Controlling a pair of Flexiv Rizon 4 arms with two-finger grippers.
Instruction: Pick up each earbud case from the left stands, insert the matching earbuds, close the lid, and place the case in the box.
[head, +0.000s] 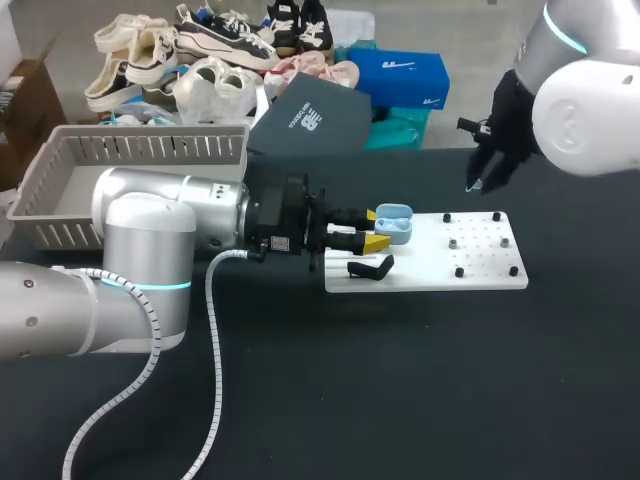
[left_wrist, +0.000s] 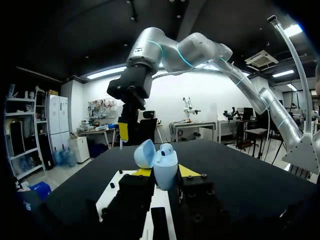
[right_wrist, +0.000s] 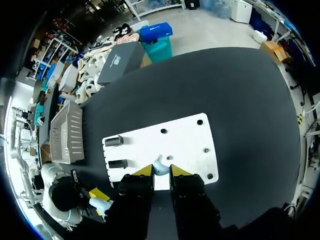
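Step in hand, by my reading: insertion; earbud case (left_wrist: 164, 169), lid open, clamped upright in my left gripper (head: 375, 230) at the edge of the white board (head: 485, 276); right gripper (right_wrist: 160, 171) pinches a pale earbud (right_wrist: 159, 164), well apart from the case; next: carry it over the open well, align, press down gently.

Bright even light from above in the head view, matte black bench (head: 420, 400) swallowing shadows, right arm (head: 590, 110) shell glaring white, soft sheen on silver left arm (head: 150, 220), white board (head: 480, 272) bright, earbud case (left_wrist: 165, 169) softly lit under ceiling strip lights (left_wrist: 107, 73).
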